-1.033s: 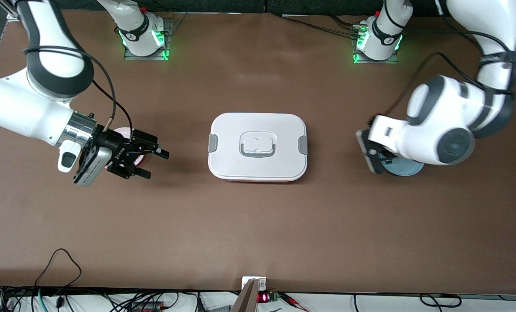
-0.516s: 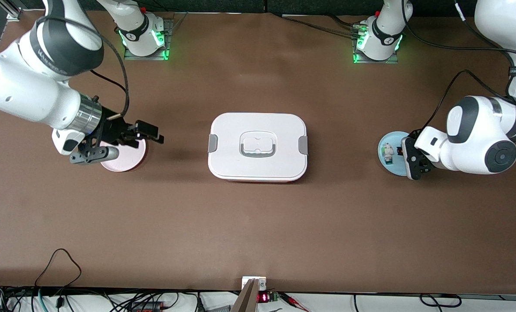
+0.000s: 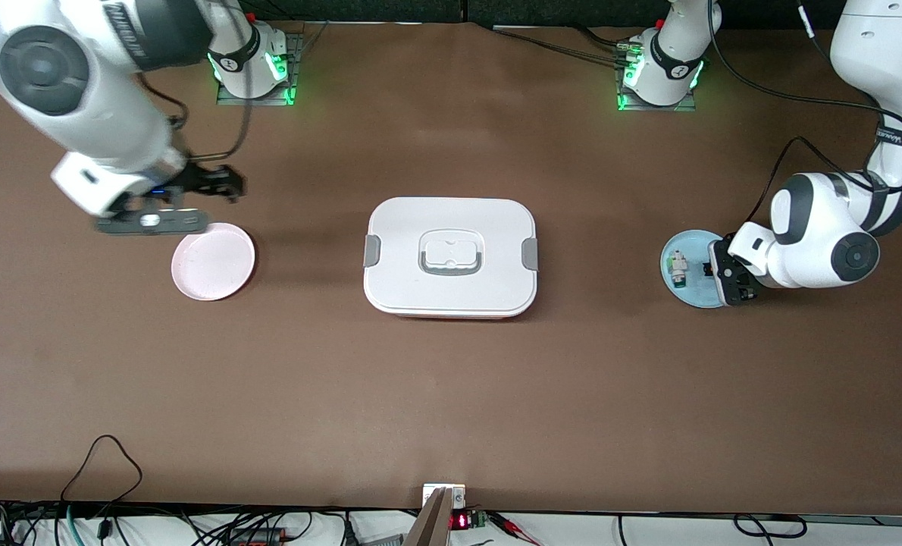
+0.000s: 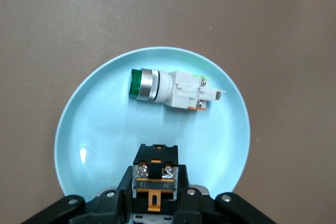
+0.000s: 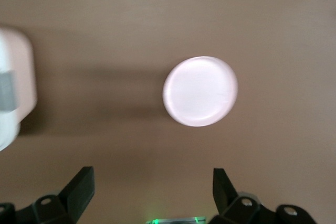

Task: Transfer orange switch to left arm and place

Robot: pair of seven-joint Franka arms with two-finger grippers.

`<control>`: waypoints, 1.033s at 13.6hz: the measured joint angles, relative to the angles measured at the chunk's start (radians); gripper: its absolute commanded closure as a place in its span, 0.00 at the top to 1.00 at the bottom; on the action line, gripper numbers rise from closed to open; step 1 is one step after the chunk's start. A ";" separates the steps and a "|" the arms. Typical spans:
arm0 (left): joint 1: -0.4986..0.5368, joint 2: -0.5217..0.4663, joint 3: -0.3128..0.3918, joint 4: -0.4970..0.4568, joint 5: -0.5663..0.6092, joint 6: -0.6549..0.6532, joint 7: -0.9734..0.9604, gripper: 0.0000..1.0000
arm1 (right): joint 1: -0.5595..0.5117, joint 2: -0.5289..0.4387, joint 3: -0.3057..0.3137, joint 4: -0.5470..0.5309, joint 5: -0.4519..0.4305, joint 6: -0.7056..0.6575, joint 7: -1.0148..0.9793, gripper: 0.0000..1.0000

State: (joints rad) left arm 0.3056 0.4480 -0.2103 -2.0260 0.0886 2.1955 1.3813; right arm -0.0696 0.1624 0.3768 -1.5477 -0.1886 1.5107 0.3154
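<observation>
While L tool [image 4: 153,203] sits clamped on orange switch [image 4: 155,174] on blue plate [image 3: 671,287] at L arm's end of desk, R tool [image 5: 152,192] hangs w/ fingers apart near pink plate [image 3: 213,262]; lift, handover done, only release pending.

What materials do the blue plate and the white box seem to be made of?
The blue plate looks like smooth, glossy plastic or melamine: a small bright highlight sits on its surface. The white box appears to be matte moulded plastic, with rounded corners and grey side clips. Neither can be confirmed by sight alone.
</observation>
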 measured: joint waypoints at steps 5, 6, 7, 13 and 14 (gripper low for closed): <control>0.003 0.009 -0.004 -0.036 0.000 0.038 0.016 1.00 | -0.010 -0.003 -0.296 0.028 -0.003 0.023 -0.023 1.00; 0.007 0.013 -0.004 -0.038 0.000 0.044 0.016 1.00 | -0.008 -0.003 -0.316 0.029 0.000 0.038 -0.025 1.00; 0.010 0.016 -0.004 -0.039 0.000 0.048 0.016 1.00 | -0.005 -0.003 -0.341 0.029 0.019 0.066 -0.044 1.00; 0.012 -0.002 -0.008 0.052 0.000 -0.087 -0.044 1.00 | 0.080 -0.003 -0.531 0.030 0.163 0.114 -0.216 1.00; 0.012 -0.011 -0.010 0.088 0.000 -0.148 -0.069 1.00 | 0.089 -0.003 -0.531 0.030 0.163 0.114 -0.217 1.00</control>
State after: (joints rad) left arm 0.3175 0.4373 -0.2205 -1.9378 0.0887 2.0476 1.3126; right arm 0.0190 0.1592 -0.1543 -1.5179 -0.0253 1.6245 0.0984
